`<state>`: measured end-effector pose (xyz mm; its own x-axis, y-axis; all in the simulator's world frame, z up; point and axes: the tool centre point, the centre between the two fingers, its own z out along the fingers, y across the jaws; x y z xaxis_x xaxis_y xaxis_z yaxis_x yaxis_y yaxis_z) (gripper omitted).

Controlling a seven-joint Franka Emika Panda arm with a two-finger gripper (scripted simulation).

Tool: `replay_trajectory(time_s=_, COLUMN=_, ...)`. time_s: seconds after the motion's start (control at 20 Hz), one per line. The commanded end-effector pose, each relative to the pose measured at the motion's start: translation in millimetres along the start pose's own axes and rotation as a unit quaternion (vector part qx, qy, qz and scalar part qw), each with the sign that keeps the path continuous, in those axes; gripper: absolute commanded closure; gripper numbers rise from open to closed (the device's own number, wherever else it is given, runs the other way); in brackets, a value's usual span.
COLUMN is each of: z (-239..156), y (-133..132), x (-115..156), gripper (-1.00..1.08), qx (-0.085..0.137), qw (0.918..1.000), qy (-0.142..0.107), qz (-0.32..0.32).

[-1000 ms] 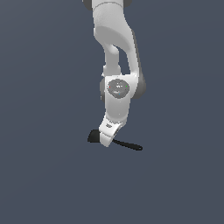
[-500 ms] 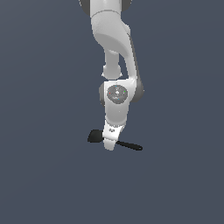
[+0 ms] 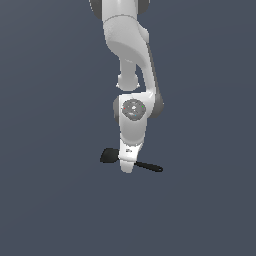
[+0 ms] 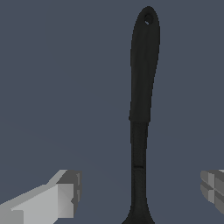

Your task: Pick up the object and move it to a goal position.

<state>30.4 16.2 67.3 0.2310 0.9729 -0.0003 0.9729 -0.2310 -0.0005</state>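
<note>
The object, an all-black spoon (image 3: 109, 156), lies flat on the dark grey surface, its broad head toward the exterior view's left and its thin handle (image 3: 150, 166) toward the right. My gripper (image 3: 127, 167) stands directly over the spoon's neck and hides its middle. In the wrist view the spoon (image 4: 142, 87) runs between my two fingers. The gripper (image 4: 140, 192) is open: one fingertip (image 4: 65, 194) and the other (image 4: 213, 186) stand well apart from the handle on either side. I cannot tell whether the fingertips touch the surface.
The white arm (image 3: 132, 75) rises straight above the spoon. A plain dark grey surface (image 3: 50, 200) surrounds it, and no goal marker shows.
The arm has come down a little toward the spoon. The spoon has not moved.
</note>
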Motion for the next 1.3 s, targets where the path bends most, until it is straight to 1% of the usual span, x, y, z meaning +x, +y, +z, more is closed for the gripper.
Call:
replay_trajectory(time_s=0.0, z=0, y=0, x=0, gripper=-0.92, qx=0.000, qw=1.0000, qy=0.000, qz=0.000)
replay_trajectory(time_s=0.2, z=9, y=0, x=0, gripper=-0.92, qx=0.000, qw=1.0000, qy=0.000, qz=0.000)
replay_trajectory(time_s=0.55, z=43, y=-1, x=0, gripper=-0.92, qx=0.000, qw=1.0000, qy=0.000, qz=-0.002)
replay_trajectory(time_s=0.8, z=50, y=0, x=0, gripper=-0.92, qx=0.000, qw=1.0000, qy=0.000, qz=-0.003)
replay_trajectory(time_s=0.85, z=50, y=0, x=0, gripper=1.08, qx=0.000, qw=1.0000, qy=0.000, qz=-0.003)
replay_trajectory(time_s=1.25, z=50, y=0, x=0, gripper=1.08, qx=0.000, qw=1.0000, qy=0.000, qz=-0.003)
